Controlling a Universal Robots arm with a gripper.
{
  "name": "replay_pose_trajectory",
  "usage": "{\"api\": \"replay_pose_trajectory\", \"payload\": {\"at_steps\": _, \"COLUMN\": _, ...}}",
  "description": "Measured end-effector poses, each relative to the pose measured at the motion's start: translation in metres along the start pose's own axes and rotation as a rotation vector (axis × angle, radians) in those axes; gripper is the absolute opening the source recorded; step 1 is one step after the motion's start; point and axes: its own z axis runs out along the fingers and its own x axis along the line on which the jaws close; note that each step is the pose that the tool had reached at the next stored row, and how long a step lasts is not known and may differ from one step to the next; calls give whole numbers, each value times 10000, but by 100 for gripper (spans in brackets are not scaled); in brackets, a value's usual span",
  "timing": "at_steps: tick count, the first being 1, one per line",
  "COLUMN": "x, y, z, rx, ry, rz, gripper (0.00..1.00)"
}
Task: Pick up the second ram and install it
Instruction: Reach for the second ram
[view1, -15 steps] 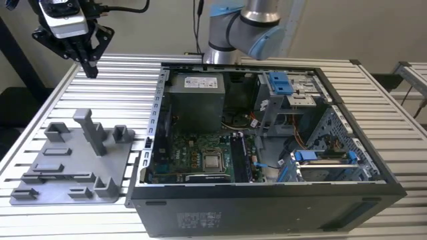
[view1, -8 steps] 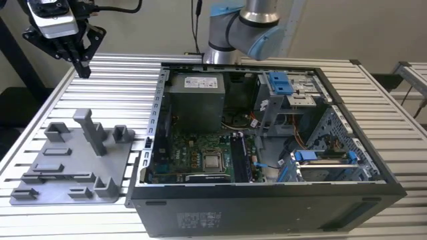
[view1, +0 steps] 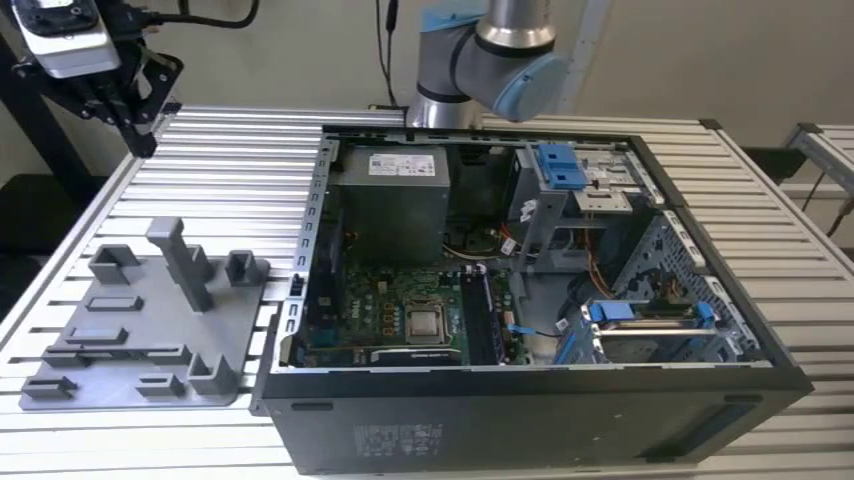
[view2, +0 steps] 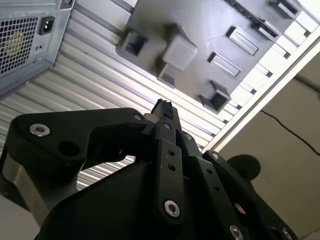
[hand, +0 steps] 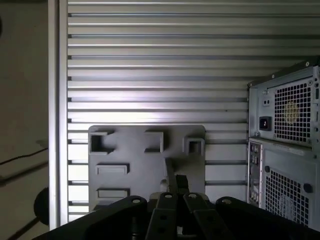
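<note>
My gripper (view1: 140, 147) hangs high at the exterior view's upper left, over the slatted table behind the grey tray (view1: 147, 330) and well away from the open computer case (view1: 534, 400). In both wrist views its black fingers meet at the tips (view2: 162, 107) (hand: 177, 189), shut, and I can make out nothing between them. Inside the case, long narrow dark sticks stand in the slots just to the exterior view's right of the square silver processor (view1: 427, 322). The second ram (view1: 490, 315) appears to be one of them; I cannot tell which.
The grey tray (view2: 210, 25) (hand: 140, 170) has several upright posts and shallow slots. The case's rear panel with its grilles (hand: 287, 150) stands beside it. A power supply (view1: 387, 195) and blue drive brackets (view1: 561, 165) fill the case's back. The arm's base (view1: 481, 60) rises behind it.
</note>
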Motion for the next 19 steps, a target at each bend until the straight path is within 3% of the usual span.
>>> {"api": "replay_pose_trajectory", "payload": {"at_steps": 7, "x": 229, "y": -5, "z": 10, "rx": 1, "ry": 39, "rz": 2, "gripper": 11}}
{"api": "replay_pose_trajectory", "payload": {"at_steps": 11, "x": 259, "y": -27, "z": 24, "rx": 2, "ry": 118, "rz": 6, "gripper": 11}}
{"api": "replay_pose_trajectory", "payload": {"at_steps": 19, "x": 356, "y": -182, "z": 37, "rx": 1, "ry": 130, "rz": 16, "gripper": 11}}
